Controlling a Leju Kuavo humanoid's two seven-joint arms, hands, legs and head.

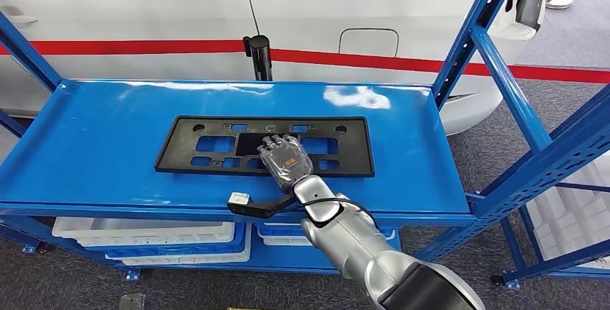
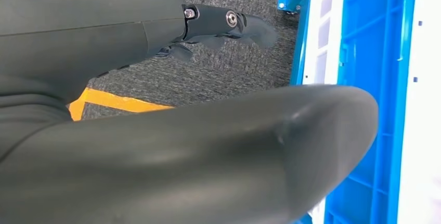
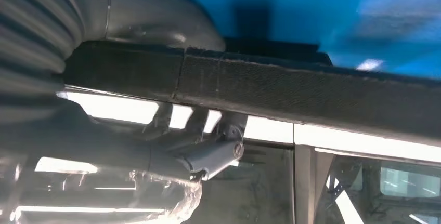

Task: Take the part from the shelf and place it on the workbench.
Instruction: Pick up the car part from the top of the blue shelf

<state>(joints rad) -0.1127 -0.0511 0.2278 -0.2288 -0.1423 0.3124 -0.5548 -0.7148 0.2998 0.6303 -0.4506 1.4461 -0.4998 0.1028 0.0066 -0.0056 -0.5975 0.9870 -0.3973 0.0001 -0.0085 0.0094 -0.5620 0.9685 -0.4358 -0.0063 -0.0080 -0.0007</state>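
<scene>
Right hand holds plate [image 1: 208, 144] over blue shelf.

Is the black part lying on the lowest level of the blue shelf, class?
No: the black part is held just over the blue shelf's upper deck, in the right hand.

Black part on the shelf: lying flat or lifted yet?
Lifted. The black part is just over the blue shelf in the head view; the right hand wraps its near edge in the right wrist view.

Bright even overhead light, white glare patches on the blue shelf top [image 1: 374, 98]; head view sharp, both wrist views blurred close up.
</scene>
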